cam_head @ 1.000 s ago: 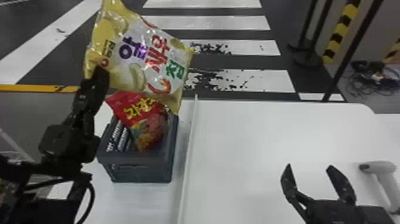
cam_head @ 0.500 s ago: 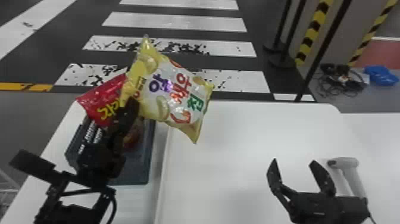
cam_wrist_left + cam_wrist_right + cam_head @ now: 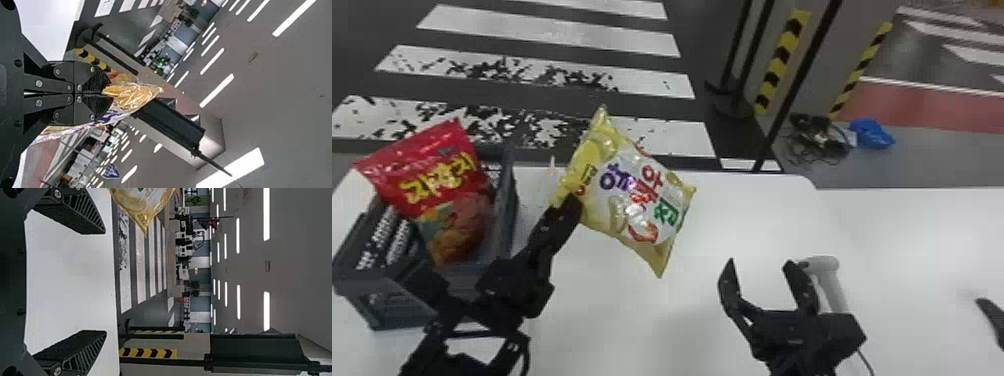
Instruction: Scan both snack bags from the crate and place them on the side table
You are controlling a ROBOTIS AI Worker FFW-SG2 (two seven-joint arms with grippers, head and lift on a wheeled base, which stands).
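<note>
Left wrist view has the left gripper [image 3: 105, 92] pressed together on a gathered edge of the yellow snack bag [image 3: 632, 195], the rest of it hanging free. A second ago that bag was above the crate [image 3: 387, 300]; since then it has swung clear, towards the right gripper [image 3: 105, 282], whose fingers stand spread with nothing between them. So one bag is out, and the next job is probably its scan: the scanner [image 3: 832, 287] lies on the white tabletop [image 3: 642, 325] near the right gripper, not held. The second bag still needs its turn. Farther out, the grey crate holds the red snack bag [image 3: 447, 185], tilted, its top poking above the rim.
</note>
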